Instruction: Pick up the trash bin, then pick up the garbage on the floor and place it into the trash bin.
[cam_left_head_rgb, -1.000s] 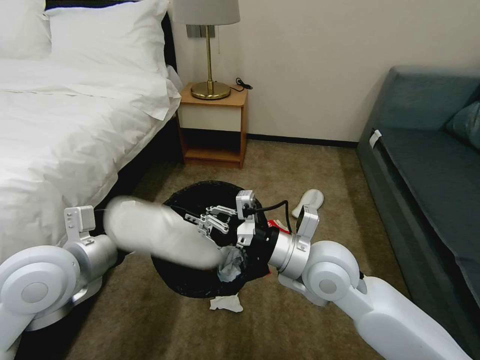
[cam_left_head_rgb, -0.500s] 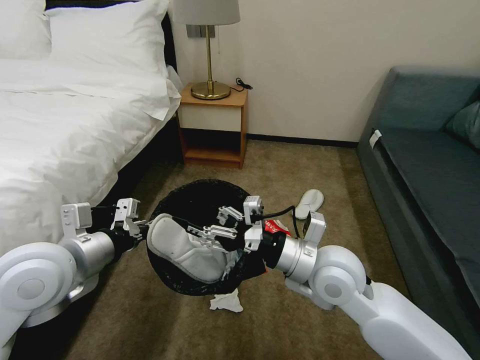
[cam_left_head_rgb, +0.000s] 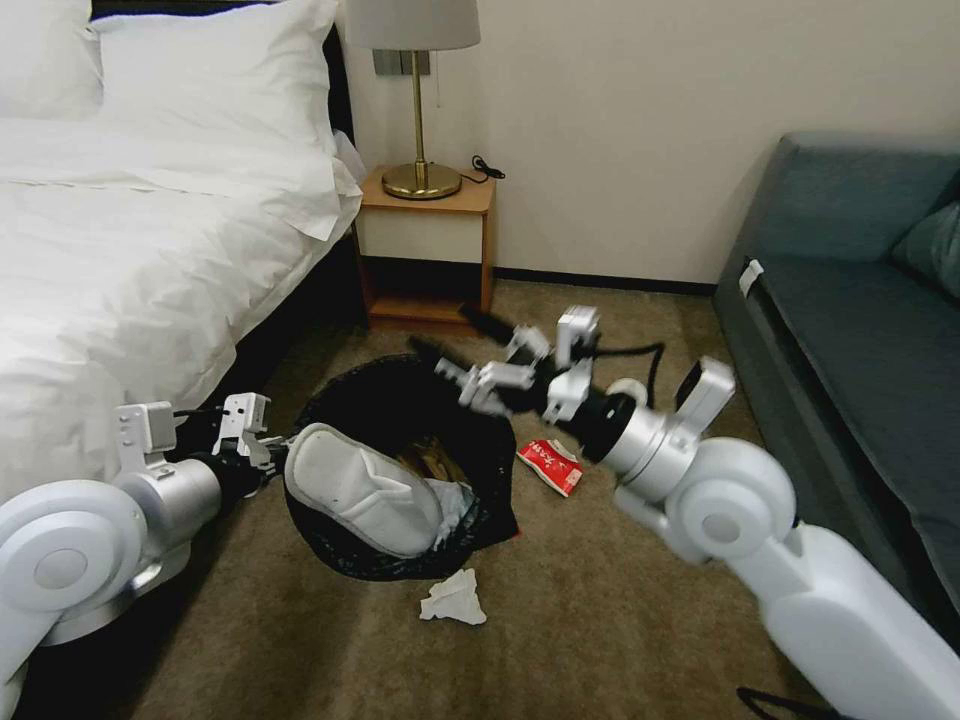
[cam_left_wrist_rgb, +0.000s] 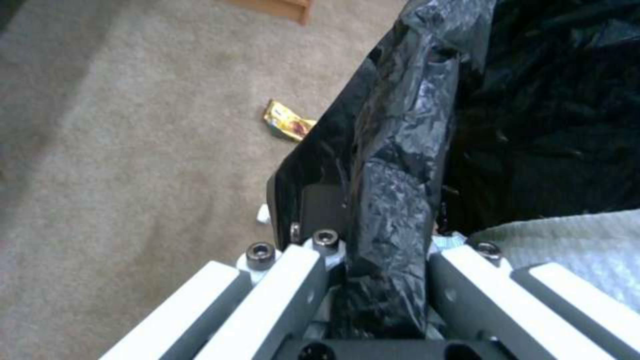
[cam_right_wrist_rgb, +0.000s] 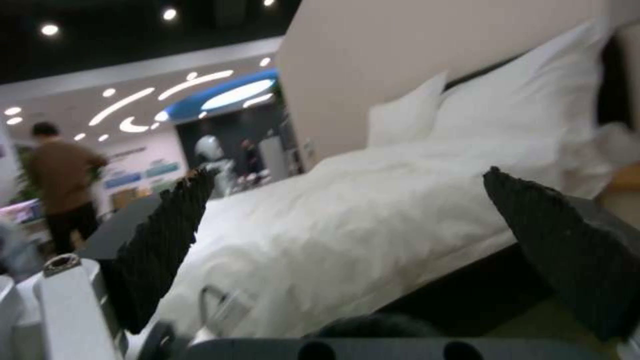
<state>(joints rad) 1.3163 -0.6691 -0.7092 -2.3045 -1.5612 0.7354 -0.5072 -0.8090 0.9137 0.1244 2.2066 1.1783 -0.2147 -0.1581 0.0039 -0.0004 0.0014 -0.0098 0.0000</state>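
Black-lined trash bin (cam_left_head_rgb: 400, 400) clamped at rim by our left gripper (cam_left_head_rgb: 268, 450), white slipper (cam_left_head_rgb: 355, 490) inside; our right gripper (cam_left_head_rgb: 450, 345) spread wide, empty, above bin.

A hotel-style bedroom, seemingly a mock-up; a bed (cam_left_head_rgb: 130, 230) with white sheets and plump pillows (cam_left_head_rgb: 210, 70) stands beside a wooden nightstand (cam_left_head_rgb: 428, 250) bearing a brass lamp (cam_left_head_rgb: 418, 100); a dark teal sofa (cam_left_head_rgb: 860, 330) faces it across beige carpet (cam_left_head_rgb: 600, 600); the right wrist view shows an open exhibition hall (cam_right_wrist_rgb: 133, 110) past the bed.
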